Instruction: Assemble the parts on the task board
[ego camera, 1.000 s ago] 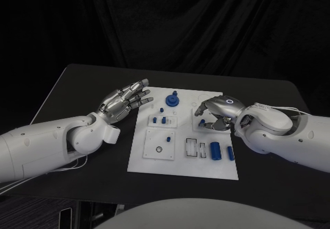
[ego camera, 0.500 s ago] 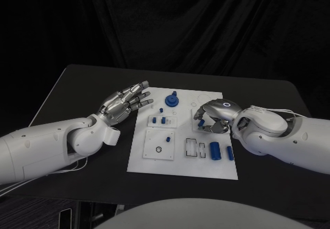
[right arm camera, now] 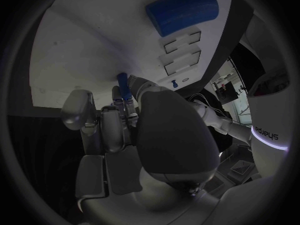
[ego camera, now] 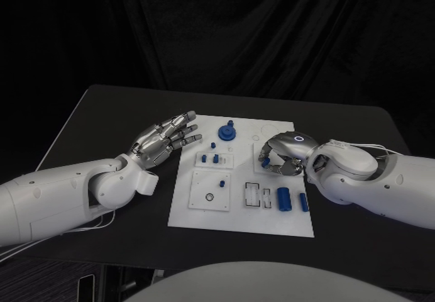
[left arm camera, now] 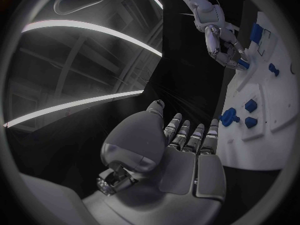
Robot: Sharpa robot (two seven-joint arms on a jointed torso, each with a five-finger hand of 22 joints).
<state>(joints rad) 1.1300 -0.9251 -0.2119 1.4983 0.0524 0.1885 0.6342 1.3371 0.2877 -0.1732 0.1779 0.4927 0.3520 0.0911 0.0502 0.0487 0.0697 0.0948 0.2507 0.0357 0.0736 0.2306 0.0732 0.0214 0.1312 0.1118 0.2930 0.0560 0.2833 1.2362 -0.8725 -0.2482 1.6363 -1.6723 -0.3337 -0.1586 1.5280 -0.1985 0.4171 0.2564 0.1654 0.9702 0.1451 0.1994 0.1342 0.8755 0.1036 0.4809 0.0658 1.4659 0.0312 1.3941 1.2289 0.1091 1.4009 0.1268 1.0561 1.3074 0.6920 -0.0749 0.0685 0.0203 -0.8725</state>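
The white task board (ego camera: 207, 211) lies mid-table. On it are a round blue gear part (ego camera: 227, 132), small blue pegs (ego camera: 215, 158), a large blue cylinder (ego camera: 283, 198) and a shorter one (ego camera: 303, 201). My right hand (ego camera: 283, 153) is curled over the board's right side, and its fingertips pinch a small blue peg (right arm camera: 123, 86), which is held above the board. The left wrist view shows that peg (left arm camera: 242, 64) under the right hand (left arm camera: 224, 45). My left hand (ego camera: 166, 138) hovers open beside the board's left edge, fingers (left arm camera: 187, 135) stretched out and holding nothing.
Two empty rectangular slots (ego camera: 258, 195) sit beside the large cylinder (right arm camera: 182, 11). A round hole (ego camera: 210, 197) and a small blue pin (ego camera: 222, 184) occupy the lower left plate. Black tabletop (ego camera: 118, 113) surrounds the board, with a dark curtain behind.
My right hand has shifted slightly left and down over the board, with its fingers curled tighter around the small blue peg. The left hand has drifted slightly down and stays open.
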